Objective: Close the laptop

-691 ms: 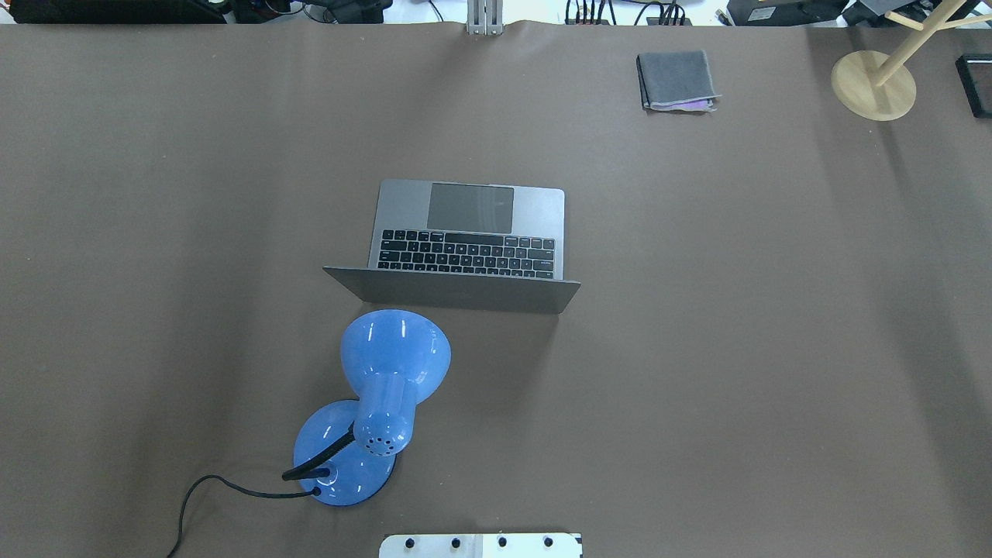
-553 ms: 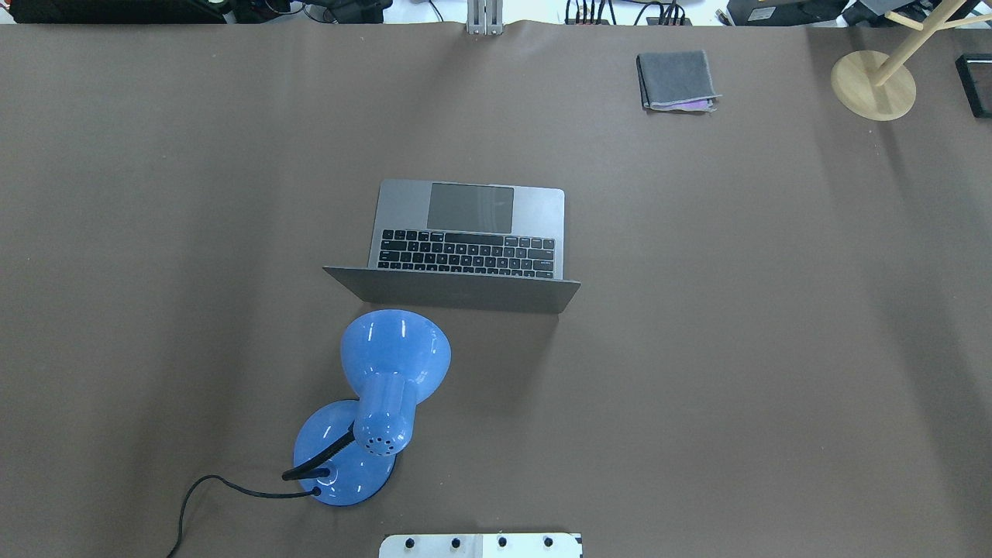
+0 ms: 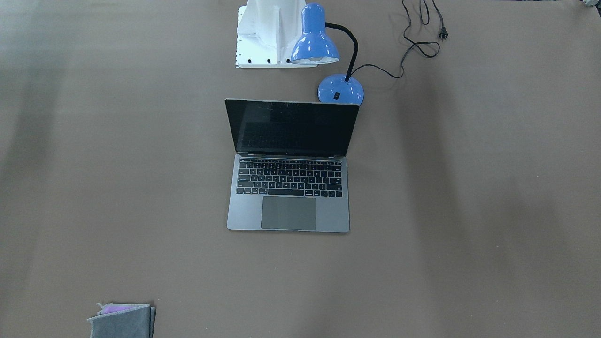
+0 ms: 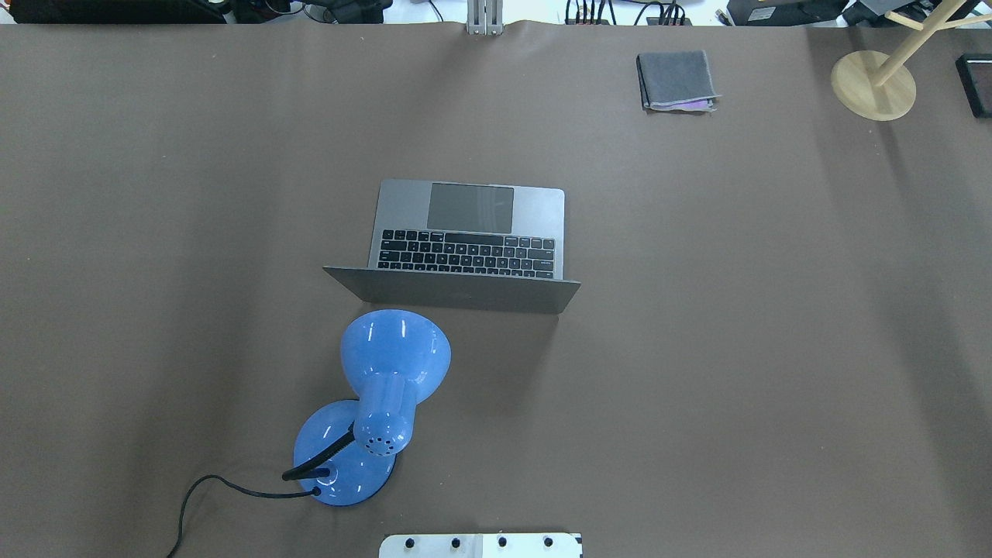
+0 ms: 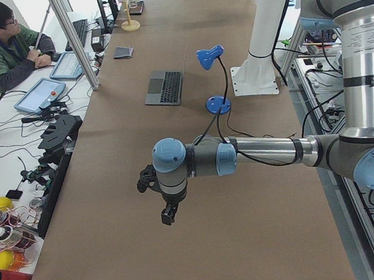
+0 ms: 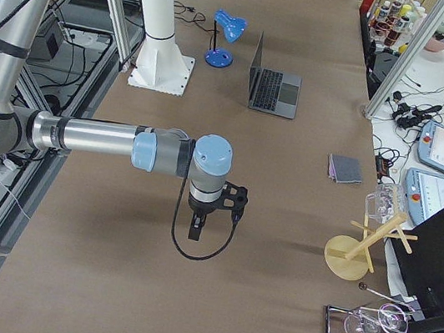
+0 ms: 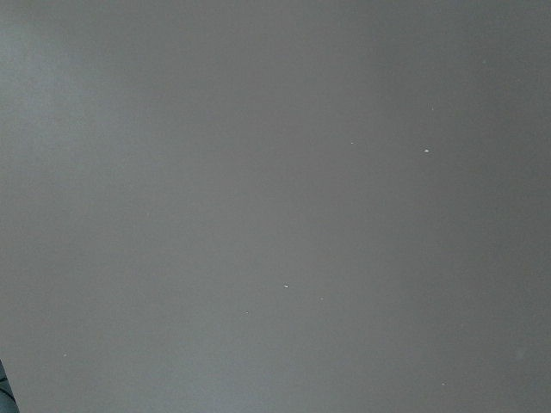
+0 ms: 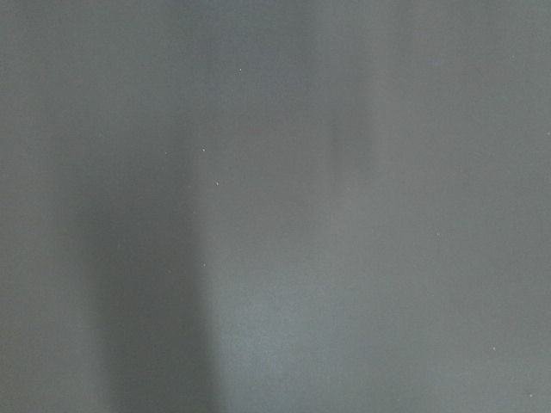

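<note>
Lying well apart from both grippers [image 5: 168, 216] [image 6: 195, 230]: laptop [image 4: 469, 232]

Nothing is changing in the overhead view; the laptop [image 4: 470, 236] is sitting with its lid at the same open angle, and the lamp [image 4: 395, 358] and cloth [image 4: 676, 77] are keeping their places.

Silver arms [image 5: 264, 152], pale blue joint caps [image 5: 169, 155], white pedestal [image 3: 260, 28]
</note>
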`<action>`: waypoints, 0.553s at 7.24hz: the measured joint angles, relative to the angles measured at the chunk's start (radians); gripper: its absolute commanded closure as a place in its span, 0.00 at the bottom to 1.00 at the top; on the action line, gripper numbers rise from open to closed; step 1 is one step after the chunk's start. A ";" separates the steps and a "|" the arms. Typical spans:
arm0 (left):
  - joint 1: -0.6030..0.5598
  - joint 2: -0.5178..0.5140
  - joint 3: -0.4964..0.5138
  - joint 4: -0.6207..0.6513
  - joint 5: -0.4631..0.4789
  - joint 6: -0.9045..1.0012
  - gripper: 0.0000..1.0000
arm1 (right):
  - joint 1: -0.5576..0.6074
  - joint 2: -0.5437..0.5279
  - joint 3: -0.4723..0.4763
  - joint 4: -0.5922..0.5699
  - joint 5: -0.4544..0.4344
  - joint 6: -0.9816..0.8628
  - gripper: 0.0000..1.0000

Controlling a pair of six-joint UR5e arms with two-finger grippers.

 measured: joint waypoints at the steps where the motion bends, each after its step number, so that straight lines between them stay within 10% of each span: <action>1: 0.000 0.000 0.002 -0.022 -0.001 -0.004 0.01 | 0.000 0.002 0.000 0.001 0.000 0.000 0.00; 4: 0.000 -0.005 -0.008 -0.051 -0.005 -0.009 0.01 | -0.001 0.005 0.003 0.005 0.003 0.002 0.00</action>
